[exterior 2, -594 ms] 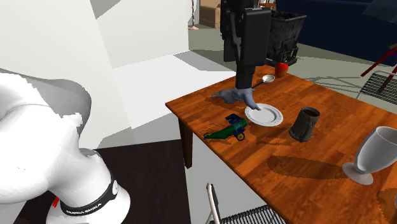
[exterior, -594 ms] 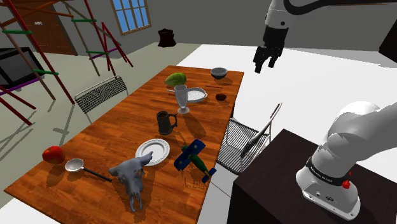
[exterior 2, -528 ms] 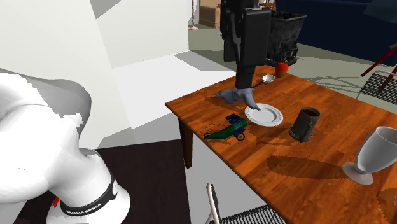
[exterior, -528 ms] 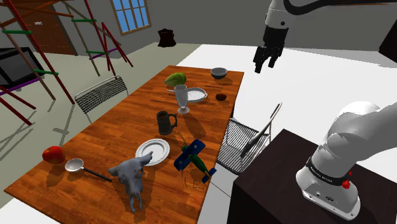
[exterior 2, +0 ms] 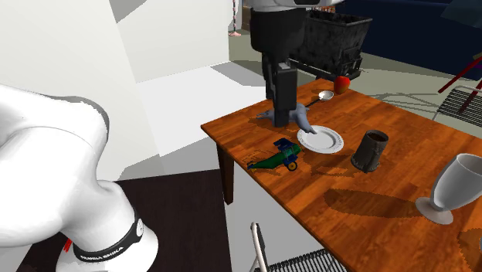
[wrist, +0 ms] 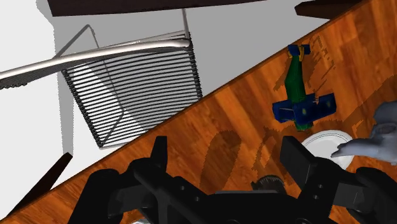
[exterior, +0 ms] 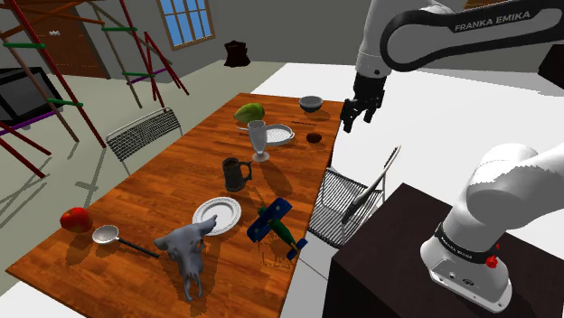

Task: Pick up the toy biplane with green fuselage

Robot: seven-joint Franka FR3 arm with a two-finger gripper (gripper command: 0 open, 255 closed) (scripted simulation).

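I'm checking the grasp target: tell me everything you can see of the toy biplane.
The toy biplane has a green fuselage, dark blue stacked wings and tail, and small yellow details. It rests, seemingly upright, on the wooden table near the edge facing the stand, close beside the white plate. Nothing grips it.

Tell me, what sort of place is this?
Probably a dining room in a house being done up: a long wooden table laid with a plate and mug, a wire chair beside it, and scaffolding near the window.
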